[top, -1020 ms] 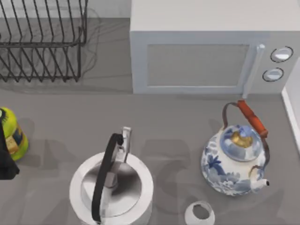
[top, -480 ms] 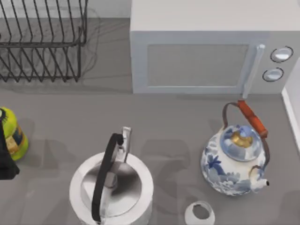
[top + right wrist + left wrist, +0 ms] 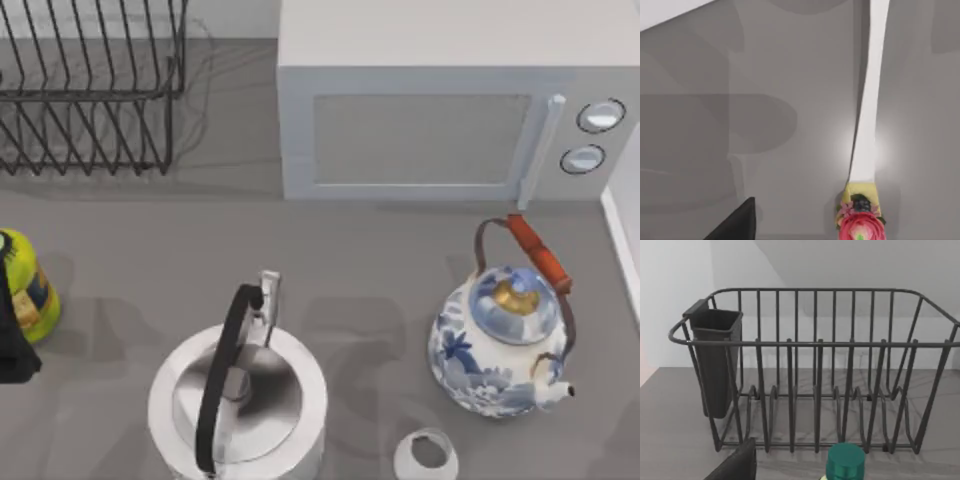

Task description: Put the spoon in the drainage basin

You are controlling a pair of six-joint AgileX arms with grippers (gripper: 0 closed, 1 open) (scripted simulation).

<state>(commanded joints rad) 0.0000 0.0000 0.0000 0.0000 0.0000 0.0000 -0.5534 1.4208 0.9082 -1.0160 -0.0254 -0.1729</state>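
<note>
The drainage basin [image 3: 90, 90], a black wire rack, stands at the table's back left. In the left wrist view the drainage basin [image 3: 815, 370] is straight ahead, with a dark cup hung on one end. A dark part of my left arm [image 3: 12, 340] shows at the left edge, and one dark finger [image 3: 737, 465] sits in the left wrist view. In the right wrist view a slim white shaft [image 3: 867, 125] ending in a pink flower lies on the grey table beside one dark finger [image 3: 737, 222]. I cannot tell whether it is the spoon.
A white microwave [image 3: 440, 110] fills the back middle. A steel kettle [image 3: 240, 400] stands front centre, a blue-and-white teapot [image 3: 505, 340] front right, a small white cup [image 3: 427, 455] at the front edge. A yellow-green bottle [image 3: 25, 285] stands by my left arm.
</note>
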